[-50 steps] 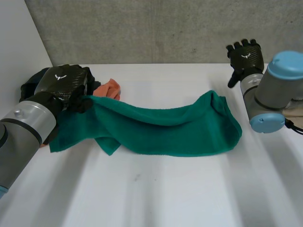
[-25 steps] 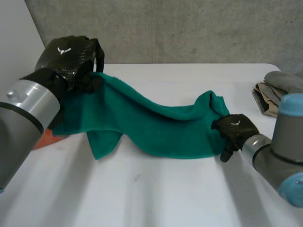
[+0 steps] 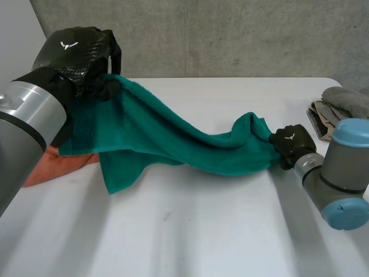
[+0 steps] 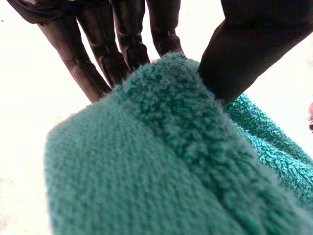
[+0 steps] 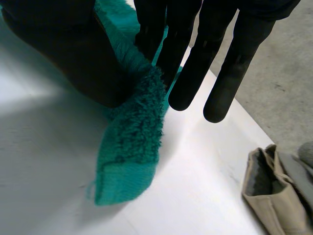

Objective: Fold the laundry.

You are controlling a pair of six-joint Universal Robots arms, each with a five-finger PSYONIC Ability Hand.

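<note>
The left hand (image 3: 78, 55) is raised above the left side of the table (image 3: 202, 236), fingers (image 4: 129, 39) and thumb closed on a hemmed edge of the green towel (image 3: 167, 141), apparently near a corner. Below it an orange cloth (image 3: 49, 170) lies on the table, partly covered by the hanging towel. The towel spans between both hands: high at the left, one loose corner drooping, sagging onto the table toward the right. The right hand (image 3: 292, 144) sits low at the table, thumb and fingers pinching the towel's opposite end just behind a corner. Beyond it, beige and grey cloths (image 3: 337, 109) rest at the table's right edge. Judgement: early stage. The towel is grasped at both ends but not laid flat, no fold is made, and the orange cloth is unfolded.
</note>
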